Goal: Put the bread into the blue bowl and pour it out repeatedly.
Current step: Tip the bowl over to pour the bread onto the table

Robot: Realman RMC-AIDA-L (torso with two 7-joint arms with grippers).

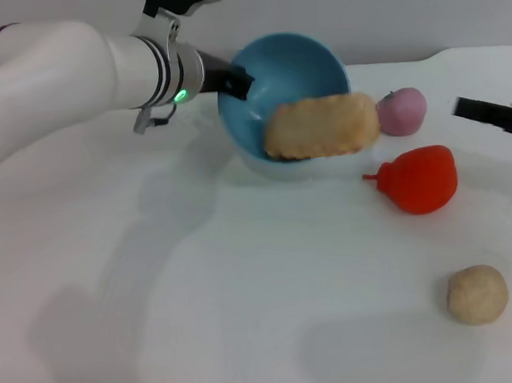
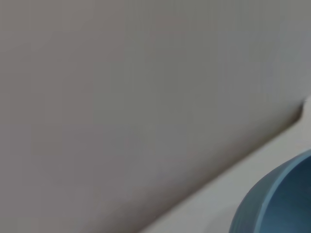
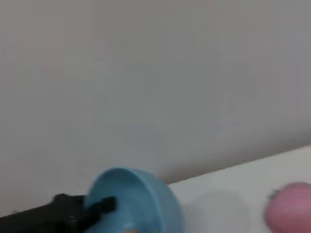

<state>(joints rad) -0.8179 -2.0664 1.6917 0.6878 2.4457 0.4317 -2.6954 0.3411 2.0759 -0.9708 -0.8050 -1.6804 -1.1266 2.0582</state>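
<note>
The blue bowl [image 1: 294, 67] is tipped on its side at the back middle of the table, its opening facing me and the right. My left gripper [image 1: 237, 81] is shut on the bowl's left rim and holds it tilted. The bread [image 1: 322, 126], a flat golden-tan loaf, lies across the bowl's lower rim, half out of it. The right wrist view shows the bowl [image 3: 141, 194] with the left gripper [image 3: 99, 206] clamped on its edge. A bit of the bowl [image 2: 282, 204] fills a corner of the left wrist view. My right gripper [image 1: 499, 118] hovers at the right edge, away from the bowl.
A pink round thing [image 1: 401, 111] sits just right of the bread and also shows in the right wrist view [image 3: 289, 208]. A red pear-shaped thing [image 1: 419, 179] lies in front of it. A small beige ball [image 1: 477, 294] rests near the front right. The white table [image 1: 202, 295] spreads below.
</note>
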